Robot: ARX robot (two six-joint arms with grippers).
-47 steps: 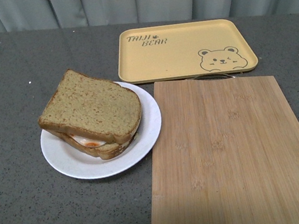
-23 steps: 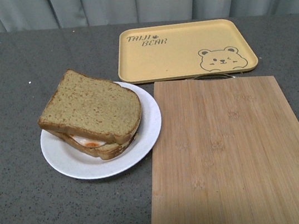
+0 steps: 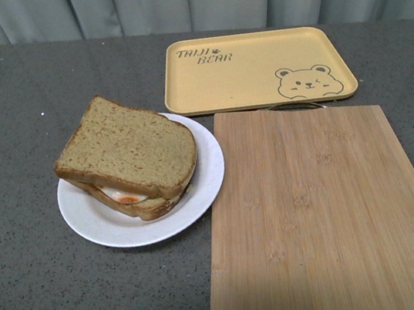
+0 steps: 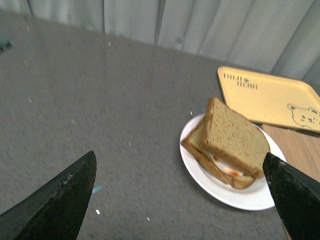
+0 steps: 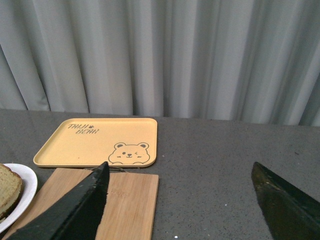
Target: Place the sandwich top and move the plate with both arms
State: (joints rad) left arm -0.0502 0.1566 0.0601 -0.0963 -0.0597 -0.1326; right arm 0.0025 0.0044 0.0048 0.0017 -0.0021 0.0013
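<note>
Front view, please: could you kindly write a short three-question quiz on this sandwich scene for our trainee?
1. True or false: the sandwich top rests on the egg slice, on the plate.
2. What lies just beyond the far edge of the cutting board? A) the yellow tray B) a mug C) a knife
3. In the wrist views, how do the left pincer and right pincer stand, and what do they hold?
Key: 1 true; 2 A; 3 both open, holding nothing.
</note>
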